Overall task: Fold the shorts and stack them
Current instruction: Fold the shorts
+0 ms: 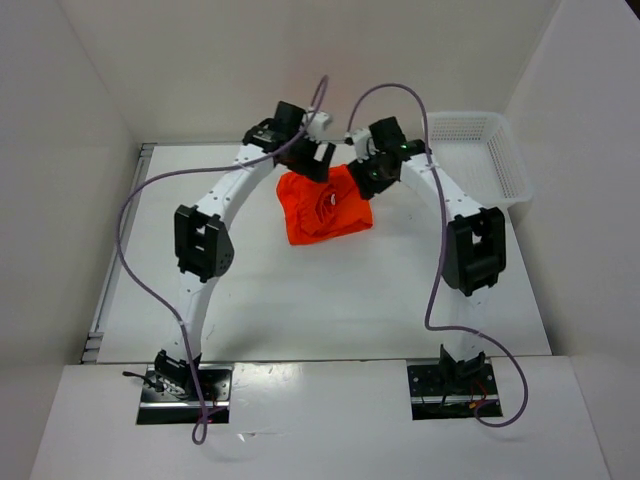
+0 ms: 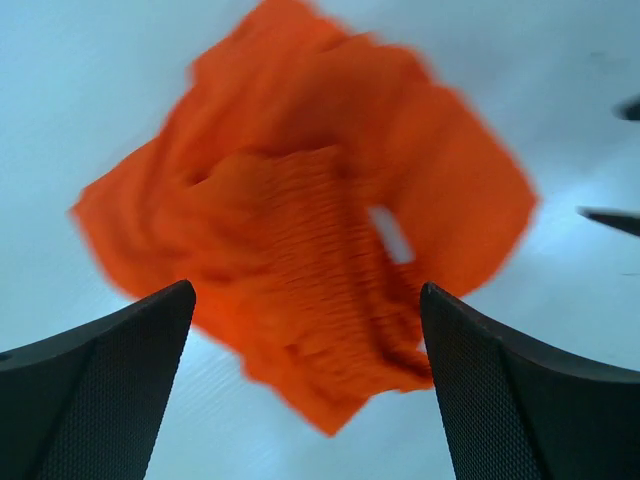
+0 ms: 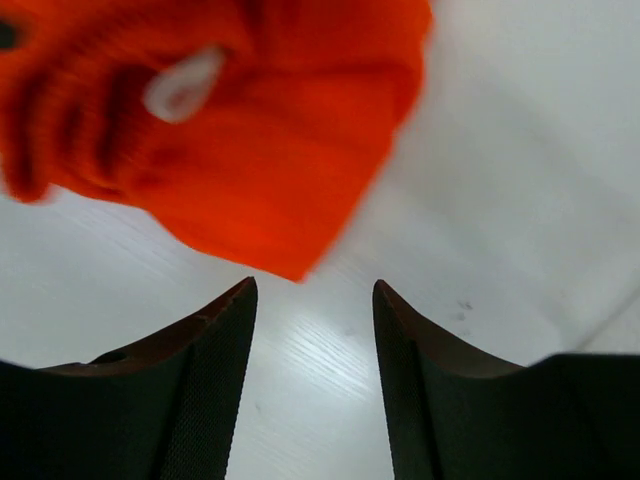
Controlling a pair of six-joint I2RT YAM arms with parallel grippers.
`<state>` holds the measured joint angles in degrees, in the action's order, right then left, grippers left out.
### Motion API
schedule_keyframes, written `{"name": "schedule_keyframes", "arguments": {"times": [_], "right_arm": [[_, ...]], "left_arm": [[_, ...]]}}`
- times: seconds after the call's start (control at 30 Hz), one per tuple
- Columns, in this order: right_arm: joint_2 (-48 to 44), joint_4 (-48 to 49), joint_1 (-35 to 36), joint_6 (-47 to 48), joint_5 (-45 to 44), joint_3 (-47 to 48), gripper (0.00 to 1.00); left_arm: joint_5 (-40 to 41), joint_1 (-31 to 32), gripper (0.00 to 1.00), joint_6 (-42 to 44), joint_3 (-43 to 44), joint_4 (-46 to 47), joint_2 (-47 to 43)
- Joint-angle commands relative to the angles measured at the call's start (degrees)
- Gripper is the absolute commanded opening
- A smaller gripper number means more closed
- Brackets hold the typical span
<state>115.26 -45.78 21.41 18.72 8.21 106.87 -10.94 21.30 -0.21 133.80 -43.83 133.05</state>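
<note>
The bright orange shorts (image 1: 325, 205) lie in a folded, rumpled square on the white table, at the far middle. In the left wrist view the shorts (image 2: 300, 210) show their gathered waistband on top. My left gripper (image 1: 318, 160) hovers above their far left edge, open and empty (image 2: 305, 300). In the right wrist view a corner of the shorts (image 3: 250, 150) and a bit of white drawstring (image 3: 180, 85) lie ahead. My right gripper (image 1: 362, 172) is at their far right edge, open and empty (image 3: 312, 290), over bare table.
A white mesh basket (image 1: 480, 155) stands at the far right of the table. White walls enclose the table on the left, back and right. Purple cables loop from both arms.
</note>
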Motion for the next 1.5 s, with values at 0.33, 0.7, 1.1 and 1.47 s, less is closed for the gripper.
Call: {"name": "schedule_keyframes", "arguments": {"times": [0.33,0.7,1.1,1.47], "right_arm": [[2.77,18.26,0.12,-6.41,-1.35,-12.39,0.22],[5.05,19.41,0.12,-13.45,-0.73,-18.63,0.12],[5.06,19.94,1.79,-11.70,-2.32,-21.62,0.11],[5.06,19.41,4.69,-8.89,-1.79,-19.34,0.11]], "left_arm": [[7.15,7.88,0.96,0.21,7.45,0.15,10.47],[10.94,7.36,0.29,0.21,-2.30,1.82,10.47],[15.86,-2.91,0.05,0.21,-19.09,3.76,-3.22],[11.12,-10.13,0.54,0.21,-29.90,3.23,-12.55]]}}
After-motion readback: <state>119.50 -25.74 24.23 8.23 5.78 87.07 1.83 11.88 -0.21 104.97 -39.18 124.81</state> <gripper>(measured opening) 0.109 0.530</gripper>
